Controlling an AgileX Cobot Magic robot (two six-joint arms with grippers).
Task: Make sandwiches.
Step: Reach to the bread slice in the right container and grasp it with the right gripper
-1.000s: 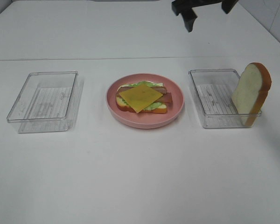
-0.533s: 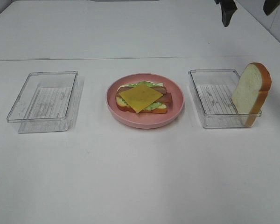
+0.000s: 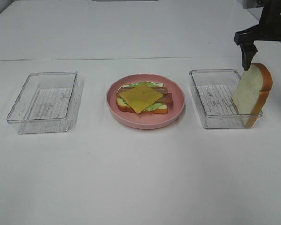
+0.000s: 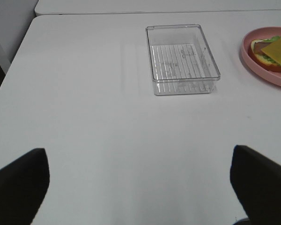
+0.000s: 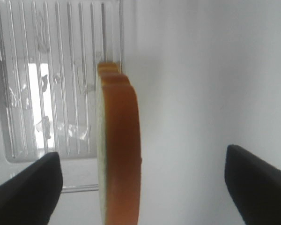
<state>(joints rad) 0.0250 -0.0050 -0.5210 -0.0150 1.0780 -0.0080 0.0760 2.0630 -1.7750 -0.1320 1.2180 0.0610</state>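
**Above the leaning bread slice, a spread claw**

On the pink plate (image 3: 178,110) at mid-bench (image 3: 140,178) lies the open sandwich (image 3: 143,98), cheese uppermost. The second bread slice (image 3: 253,93) stands on edge against the right tray (image 3: 214,99). The right claw (image 3: 268,49) hangs over it, spread wide, empty. The left claw (image 4: 140,187) is spread too, away from the left tray (image 4: 182,58).

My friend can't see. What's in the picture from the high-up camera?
A pink plate holds an open sandwich topped with yellow cheese. Clear trays sit either side: the left tray is empty, a bread slice leans on the right tray. The right gripper hangs open above it.
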